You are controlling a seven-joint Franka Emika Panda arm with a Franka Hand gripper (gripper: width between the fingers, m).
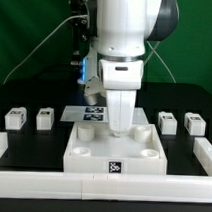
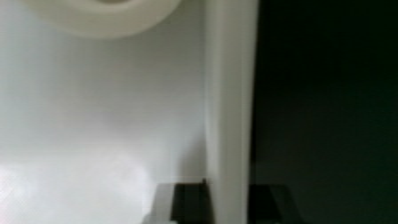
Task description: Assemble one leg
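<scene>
Four legs, small white blocks with tags, stand on the black table: two at the exterior view's left (image 1: 13,117) (image 1: 44,115) and two at its right (image 1: 167,122) (image 1: 194,123). None is held. The large flat white square part (image 1: 92,158) with round corner sockets lies in the middle front. My gripper (image 1: 121,124) is down at its rear edge. In the wrist view the part's white edge wall (image 2: 228,120) runs between my two dark fingertips (image 2: 189,204), which press against it on both sides. A round socket (image 2: 111,10) shows beside it.
The marker board (image 1: 93,114) lies behind the square part. A white rail (image 1: 31,181) runs along the front, with side pieces at the left (image 1: 0,141) and right (image 1: 205,150). A green backdrop stands behind.
</scene>
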